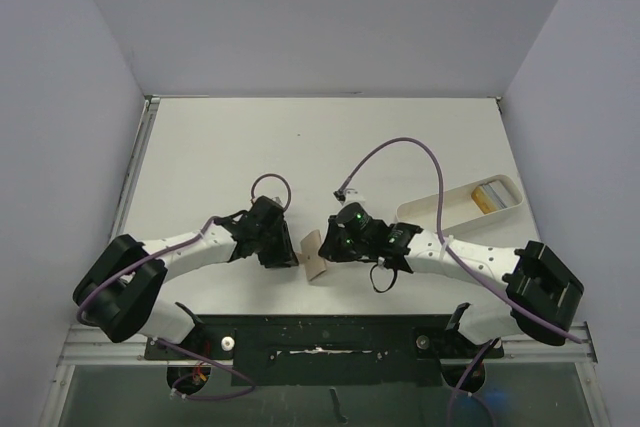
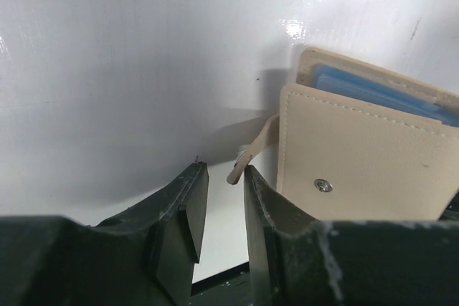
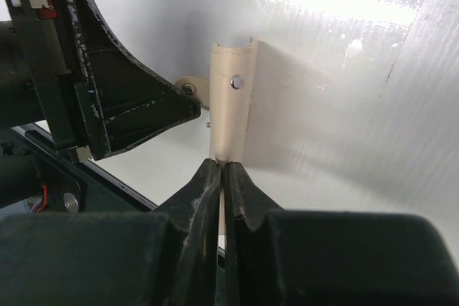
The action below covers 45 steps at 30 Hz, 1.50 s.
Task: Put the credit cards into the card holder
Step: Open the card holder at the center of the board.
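Note:
The card holder [image 1: 315,253], a small tan bifold, stands on edge on the table between my two grippers. My right gripper [image 3: 222,166] is shut on its near edge, and the snap stud on the card holder [image 3: 231,105] faces my left gripper. In the left wrist view the card holder [image 2: 358,155] shows light blue lining behind its front flap. Its strap tab [image 2: 247,154] hangs right at the mouth of my left gripper [image 2: 222,171], against the right fingertip. The jaws stand a narrow gap apart with nothing clamped. The credit cards are not plainly in view.
A white oblong tray [image 1: 462,202] lies at the right, holding small yellowish and grey items [image 1: 490,195] too small to tell apart. A dark connector [image 1: 342,192] on a purple cable is attached to my right gripper. The table's near edge is just below the card holder.

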Available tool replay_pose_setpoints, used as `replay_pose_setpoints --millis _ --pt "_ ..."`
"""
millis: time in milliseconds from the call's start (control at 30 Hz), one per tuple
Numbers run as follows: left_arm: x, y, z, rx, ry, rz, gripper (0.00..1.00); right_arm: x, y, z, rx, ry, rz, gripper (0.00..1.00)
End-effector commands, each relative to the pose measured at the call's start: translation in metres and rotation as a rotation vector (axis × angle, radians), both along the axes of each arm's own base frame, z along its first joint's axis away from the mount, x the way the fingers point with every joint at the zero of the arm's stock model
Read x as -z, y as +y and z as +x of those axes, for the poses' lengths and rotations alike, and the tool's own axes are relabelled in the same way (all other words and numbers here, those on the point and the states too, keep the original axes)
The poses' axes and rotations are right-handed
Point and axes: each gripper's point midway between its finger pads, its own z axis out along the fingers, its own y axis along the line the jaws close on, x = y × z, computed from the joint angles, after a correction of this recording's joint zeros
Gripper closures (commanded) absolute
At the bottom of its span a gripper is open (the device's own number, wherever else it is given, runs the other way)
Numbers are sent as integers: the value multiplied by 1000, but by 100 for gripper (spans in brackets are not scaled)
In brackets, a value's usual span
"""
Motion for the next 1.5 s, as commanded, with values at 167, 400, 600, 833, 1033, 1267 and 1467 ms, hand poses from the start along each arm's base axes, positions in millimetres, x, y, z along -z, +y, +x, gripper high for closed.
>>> replay_pose_setpoints --millis 167,400,600,833,1033,1267,1467 --pt "-24 -13 11 6 -97 -106 72 -12 2 0 19 -35 63 100" --pt "-14 -13 11 7 -88 -97 73 -3 -4 -2 35 -28 59 100" --pt "-24 -19 10 31 -82 -127 100 8 -16 1 81 -7 0 89" --pt "-90 -41 10 33 -163 -349 100 -7 -27 2 103 -10 -45 50" --pt "-104 -46 9 30 -169 -403 100 -21 -17 0 65 -22 7 41" --pt "-118 -51 9 31 -183 -449 100 -26 -5 0 38 -13 36 40" --pt "-136 -56 15 40 -210 -466 100 -20 -2 -3 30 5 37 39"
